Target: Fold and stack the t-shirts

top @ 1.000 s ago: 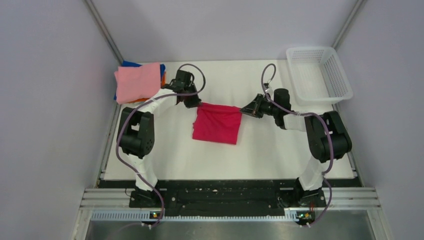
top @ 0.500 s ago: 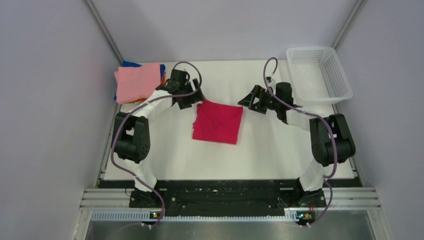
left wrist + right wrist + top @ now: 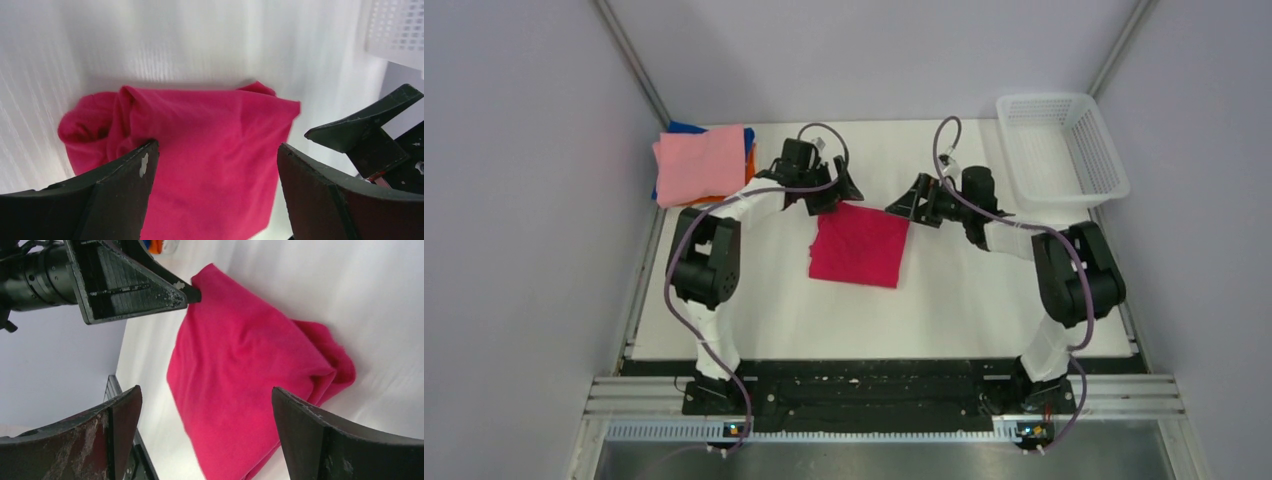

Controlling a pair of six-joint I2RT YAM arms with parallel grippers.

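progress: red shirt (image 3: 860, 245) folded into a rough rectangle, mid surface (image 3: 969, 300), not yet stacked | pink-topped pile (image 3: 699, 165) at far-left corner | left hand (image 3: 836, 192), right hand (image 3: 906, 205): spread open, empty, at shirt's far corners | remaining: transfer onto pile

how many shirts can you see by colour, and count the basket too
red t-shirt: 1
pink t-shirt: 1
orange t-shirt, only an edge showing: 1
blue t-shirt, only an edge showing: 1
white basket: 1
total: 5
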